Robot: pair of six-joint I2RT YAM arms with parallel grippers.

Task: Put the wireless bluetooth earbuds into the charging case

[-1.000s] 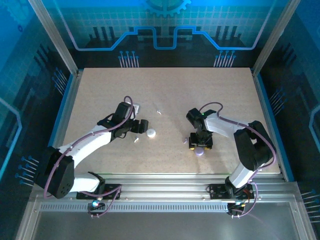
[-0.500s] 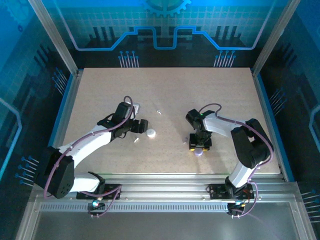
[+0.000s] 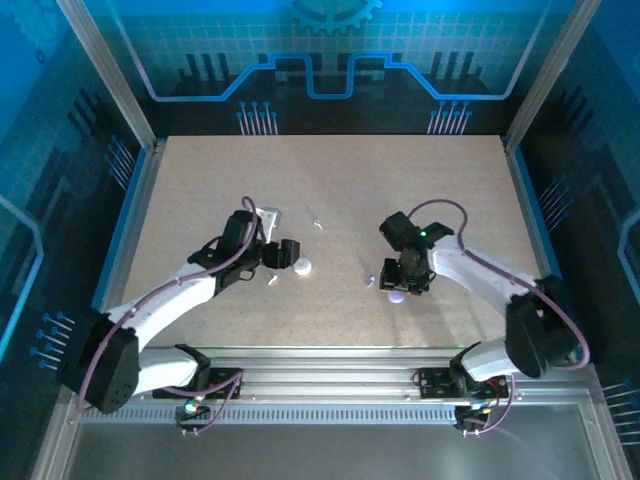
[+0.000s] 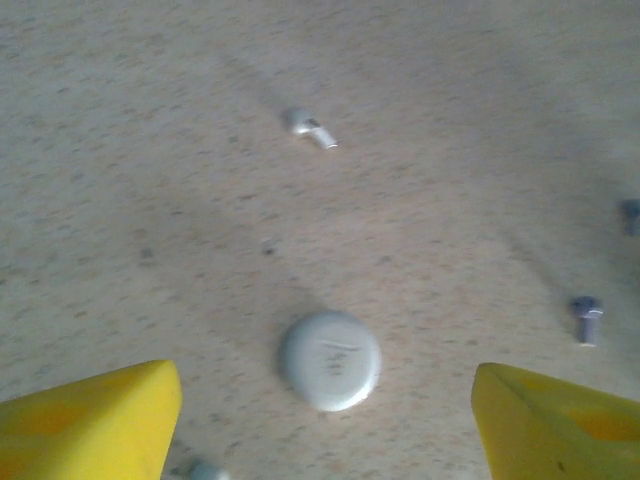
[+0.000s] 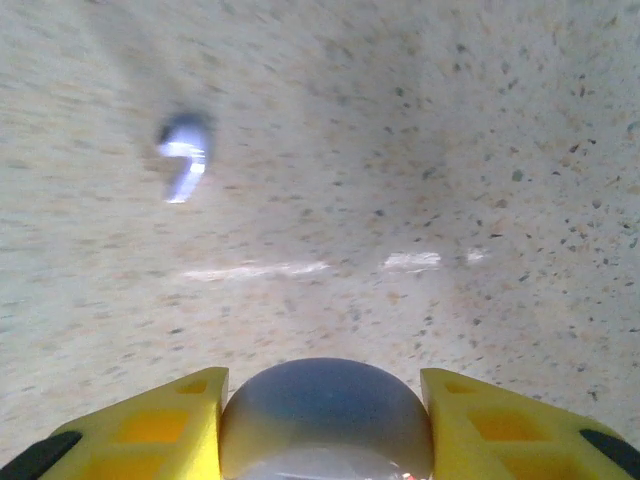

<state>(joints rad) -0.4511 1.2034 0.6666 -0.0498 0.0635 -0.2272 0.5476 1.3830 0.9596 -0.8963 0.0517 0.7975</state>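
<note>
1. Progress: nothing is seated yet. No bud is in the charging case [image 4: 330, 360]; the earbuds lie loose on the counter [image 3: 330, 170].
2. Left claw [image 3: 287, 254]: fingers spread wide, holding nothing. The case lies flat on the counter just ahead of it, centred between the two yellow tips and touching neither.
3. Earbuds: one [image 4: 310, 128] lies well beyond the case, straight ahead of the left claw. Another [image 4: 586, 317] lies out to one side of the case. A third [image 5: 183, 150] lies ahead of the right claw, off to one side and apart from it.
4. Right claw [image 3: 402, 285]: clamped on a domed round piece [image 5: 325, 415], pale grey and glossy, with a tip touching each flank. Can't tell if it belongs to the case.
5. Case look: small round white puck, smooth plastic, faint mark on the top face. No sockets or seam show from here, so I can't tell open side from closed.
6. Left to do, as I read it: all of it. The sockets need exposing, then each bud gets picked up and seated.
</note>
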